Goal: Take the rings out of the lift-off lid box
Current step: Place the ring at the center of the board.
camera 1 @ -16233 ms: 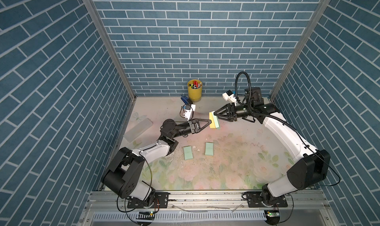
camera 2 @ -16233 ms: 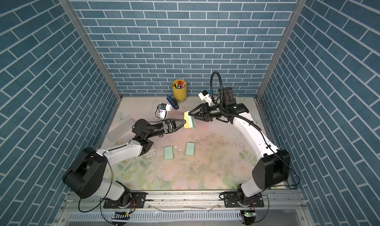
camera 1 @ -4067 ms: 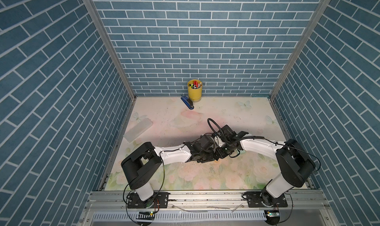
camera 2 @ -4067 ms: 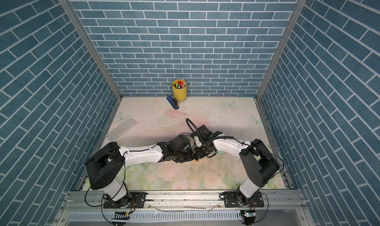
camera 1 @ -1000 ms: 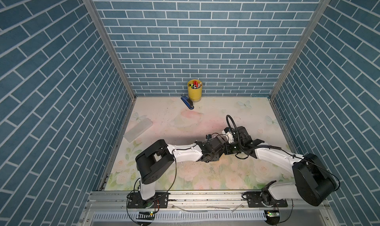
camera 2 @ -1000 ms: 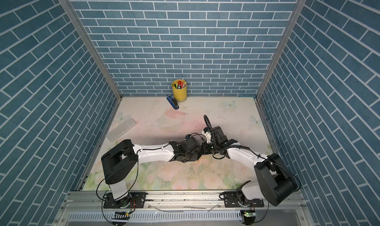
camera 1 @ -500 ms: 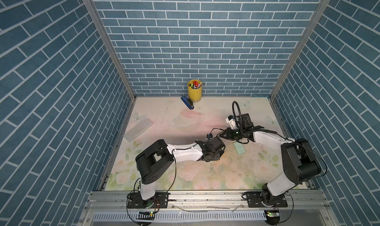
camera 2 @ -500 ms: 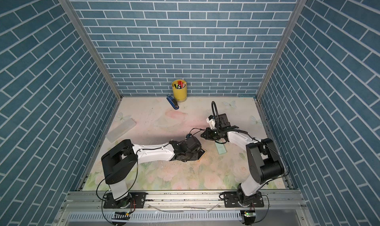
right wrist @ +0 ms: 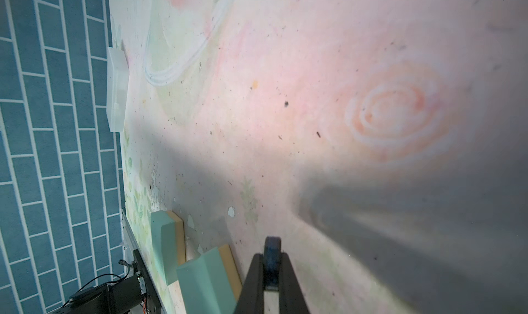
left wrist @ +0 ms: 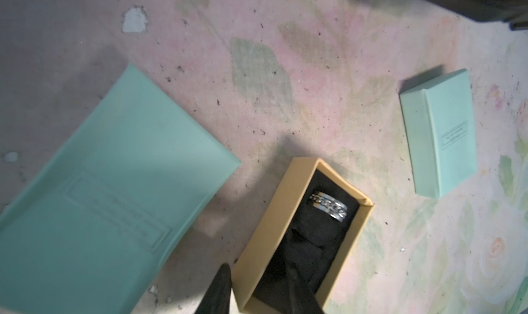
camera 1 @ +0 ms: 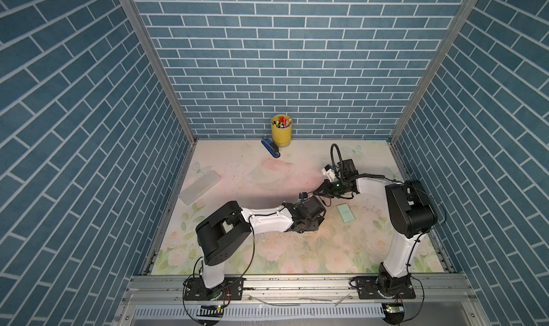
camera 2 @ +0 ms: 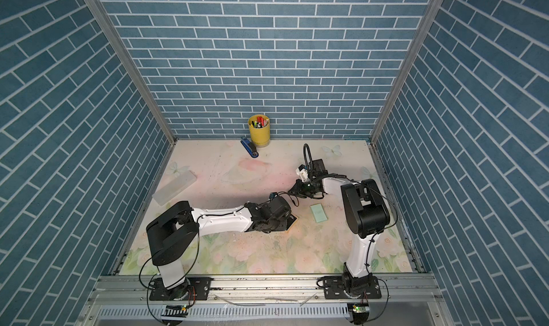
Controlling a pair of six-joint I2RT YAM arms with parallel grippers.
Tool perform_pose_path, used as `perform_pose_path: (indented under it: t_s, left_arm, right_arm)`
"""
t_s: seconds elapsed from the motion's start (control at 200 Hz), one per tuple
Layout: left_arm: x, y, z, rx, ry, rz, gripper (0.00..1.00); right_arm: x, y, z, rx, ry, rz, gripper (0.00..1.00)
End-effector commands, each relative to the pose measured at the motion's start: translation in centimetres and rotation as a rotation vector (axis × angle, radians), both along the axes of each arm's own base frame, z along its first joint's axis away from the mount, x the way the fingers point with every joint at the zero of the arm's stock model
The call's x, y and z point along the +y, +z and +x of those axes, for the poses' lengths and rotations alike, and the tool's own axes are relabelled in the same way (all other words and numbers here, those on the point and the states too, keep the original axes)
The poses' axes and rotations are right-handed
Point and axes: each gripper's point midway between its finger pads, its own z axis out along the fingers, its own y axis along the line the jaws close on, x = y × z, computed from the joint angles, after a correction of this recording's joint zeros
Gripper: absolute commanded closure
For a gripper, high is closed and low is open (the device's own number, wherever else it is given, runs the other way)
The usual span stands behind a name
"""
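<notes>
Right claw: the right gripper [right wrist: 271, 259] is pinched together on a black ring [right wrist: 272, 249]. The ring sits edge-on between the fingertips, clear of the floral mat [camera 1: 297, 250]. In both top views this claw is right of centre.
Left claw: the left gripper [left wrist: 258, 269] has its jaws apart. One finger [left wrist: 220, 286] is outside the long wall of the open box [left wrist: 274, 212], the other inside on the black foam [left wrist: 308, 241]. Can't tell if either presses the wall.
Open box: tan card base, lid off. It is mid-frame in the top views, mostly under the left wrist, with only a tan corner showing.
Ring in box: one silver-and-dark patterned ring [left wrist: 328, 208] stands in the foam slot, at the end away from the fingers. The rest of the slot is in shadow, contents unclear.
Mint cover: a mint-green cover [left wrist: 114, 184] with an embossed frame lies flat near the open box, not touching it. Lid or whole box, can't tell.
Mint box: a mint-green box [camera 1: 345, 212] lies flat, just right of the left wrist and below the right claw, apart from both.
Back wall: a yellow pen cup [camera 1: 281, 130] is at top centre, with a blue stapler [camera 1: 271, 147] just at its lower left.
Left edge: a translucent case [camera 1: 199, 188] lies on the mat by the left wall.
</notes>
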Motion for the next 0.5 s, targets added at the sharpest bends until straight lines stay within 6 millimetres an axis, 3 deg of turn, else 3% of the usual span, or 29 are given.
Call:
perform_pose_path:
  t_s: [0.0, 0.2, 0.495]
  left_arm:
    - [-0.3, 0.5, -0.1, -0.007, -0.002, -0.019, 0.65]
    - [-0.3, 0.4, -0.3, -0.002, -0.003, -0.031, 0.64]
    - [-0.4, 0.2, -0.4, 0.004, -0.005, -0.04, 0.64]
  right_arm:
    - [-0.1, -0.1, 0.7, 0.006, 0.031, 0.02, 0.98]
    - [-0.7, -1.3, 0.7, 0.043, 0.028, 0.0, 0.95]
    - [-1.8, -2.1, 0.3, 0.068, 0.021, -0.046, 0.84]
